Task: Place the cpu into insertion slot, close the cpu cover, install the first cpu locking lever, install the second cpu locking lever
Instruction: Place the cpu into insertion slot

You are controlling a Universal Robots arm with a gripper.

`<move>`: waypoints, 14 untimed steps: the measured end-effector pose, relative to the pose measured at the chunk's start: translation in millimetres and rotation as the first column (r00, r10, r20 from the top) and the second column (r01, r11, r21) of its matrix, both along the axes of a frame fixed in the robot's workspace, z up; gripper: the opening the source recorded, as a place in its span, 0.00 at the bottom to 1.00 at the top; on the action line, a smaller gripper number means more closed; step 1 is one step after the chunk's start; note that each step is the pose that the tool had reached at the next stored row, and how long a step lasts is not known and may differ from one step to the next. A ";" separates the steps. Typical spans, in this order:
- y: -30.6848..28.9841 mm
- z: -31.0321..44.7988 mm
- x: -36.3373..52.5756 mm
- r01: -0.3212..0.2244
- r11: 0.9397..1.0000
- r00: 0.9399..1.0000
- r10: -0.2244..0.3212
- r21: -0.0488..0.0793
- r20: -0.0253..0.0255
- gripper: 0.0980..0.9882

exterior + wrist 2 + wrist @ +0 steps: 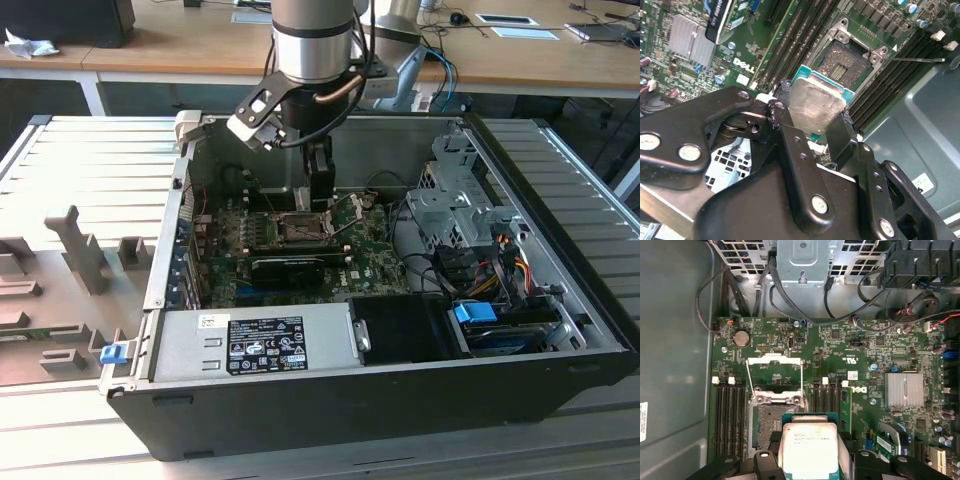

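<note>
Silver-grey metal marked the cpu (807,450), which your gripper (807,462) gripped by two opposite edges, its fingers drawn in only as far as the chip's width. By my reading you were on the first step, placing the chip. In the first wrist view it hung over the motherboard (860,355), just beside the insertion slot (771,427) and apparently not touching it. The cpu cover (774,360) stood swung open, so the socket lay bare. Seating the chip called for squaring its edges to the black rim and holding it level.
</note>
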State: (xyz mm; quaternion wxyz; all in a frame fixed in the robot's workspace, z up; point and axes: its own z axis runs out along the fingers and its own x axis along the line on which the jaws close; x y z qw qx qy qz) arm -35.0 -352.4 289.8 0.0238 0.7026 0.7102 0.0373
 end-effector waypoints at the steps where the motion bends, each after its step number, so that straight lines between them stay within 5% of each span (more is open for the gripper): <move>1: 1.5 -1.1 0.0 0.000 1.000 1.000 0.000 0.000 0.000 0.48; 5: 4.4 -10.0 0.1 0.000 1.000 1.000 0.000 0.000 0.000 0.48; 14: 4.4 -16.5 0.0 0.001 1.000 1.000 -0.001 0.000 0.000 0.48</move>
